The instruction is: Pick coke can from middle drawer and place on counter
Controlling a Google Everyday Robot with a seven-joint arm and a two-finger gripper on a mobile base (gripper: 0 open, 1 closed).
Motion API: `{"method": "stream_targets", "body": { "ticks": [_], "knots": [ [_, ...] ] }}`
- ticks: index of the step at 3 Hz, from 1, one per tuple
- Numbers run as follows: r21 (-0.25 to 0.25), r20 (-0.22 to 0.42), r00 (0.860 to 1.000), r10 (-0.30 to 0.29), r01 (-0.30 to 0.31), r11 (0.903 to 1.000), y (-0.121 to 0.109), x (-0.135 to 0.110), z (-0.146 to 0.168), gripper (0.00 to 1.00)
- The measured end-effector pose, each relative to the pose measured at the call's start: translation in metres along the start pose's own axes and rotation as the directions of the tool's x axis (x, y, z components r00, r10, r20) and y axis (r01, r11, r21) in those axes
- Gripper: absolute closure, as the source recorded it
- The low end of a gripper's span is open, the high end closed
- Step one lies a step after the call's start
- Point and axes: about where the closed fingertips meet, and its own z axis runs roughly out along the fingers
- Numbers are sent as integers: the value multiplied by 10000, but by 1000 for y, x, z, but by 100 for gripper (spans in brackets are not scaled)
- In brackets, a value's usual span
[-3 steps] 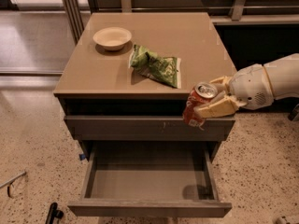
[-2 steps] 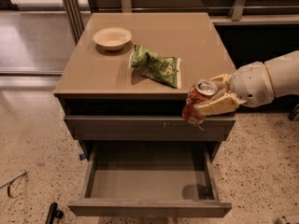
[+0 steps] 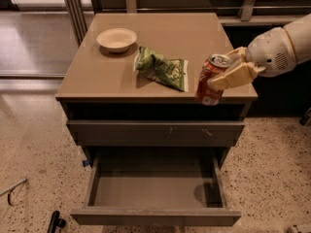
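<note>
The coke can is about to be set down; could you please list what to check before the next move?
1. Grip: the hand, at the counter's front right corner, clamps the coke can: ok.
2. Can out of the drawer: ok.
3. Can upright: not ok, tilted.
4. Bare counter to the right of the bag: ok.
5. Can's bottom above the counter's front edge: cannot tell.

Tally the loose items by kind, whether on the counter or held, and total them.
Bowl: 1, on the counter
Green snack bag: 1, on the counter
Coke can: 1, in the gripper at the counter's front right edge
Total: 3
</note>
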Motion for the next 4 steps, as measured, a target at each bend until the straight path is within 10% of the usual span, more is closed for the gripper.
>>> {"method": "stream_targets", "body": {
  "ticks": [4],
  "knots": [
    [457,-720,9958,-561,594,9972,-35,-30,-16,100]
  ]
}}
